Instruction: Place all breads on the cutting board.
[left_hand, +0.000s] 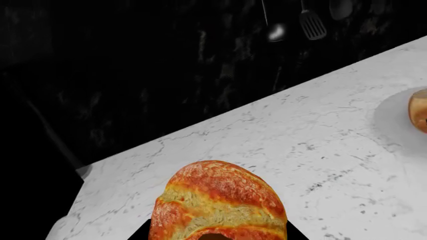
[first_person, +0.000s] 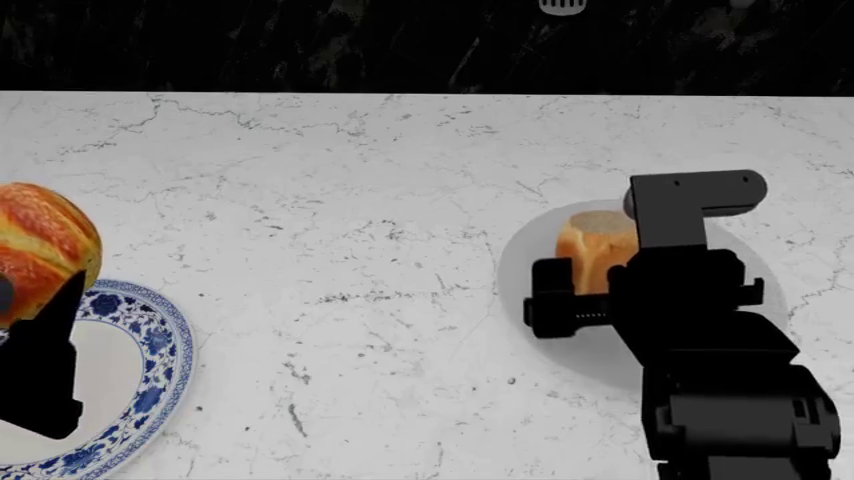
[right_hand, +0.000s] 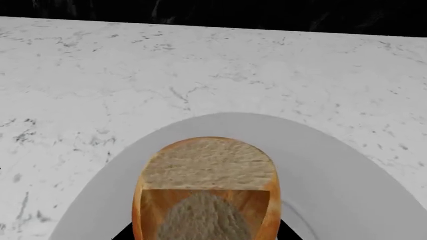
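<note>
The round orange-golden roll (first_person: 40, 245) hangs at the far left, raised over a blue-patterned plate (first_person: 154, 370). My left gripper (first_person: 47, 300) is shut on it, and in the left wrist view the roll (left_hand: 217, 200) fills the space between the black fingers (left_hand: 140, 234). The tan loaf chunk (first_person: 597, 245) stands on a grey plate (first_person: 534, 235) at the right, pale cut end up. My right gripper (first_person: 601, 285) is shut on its sides, and the chunk (right_hand: 207, 185) sits tight between the fingers (right_hand: 288, 234). The cutting board is out of view.
White marble counter (first_person: 360, 200) stretches between the two plates, backed by a dark wall (first_person: 267, 40). Utensils (left_hand: 310, 22) hang on that wall. The grey plate (left_hand: 393, 115) with the loaf edge (left_hand: 420, 110) shows in the left wrist view.
</note>
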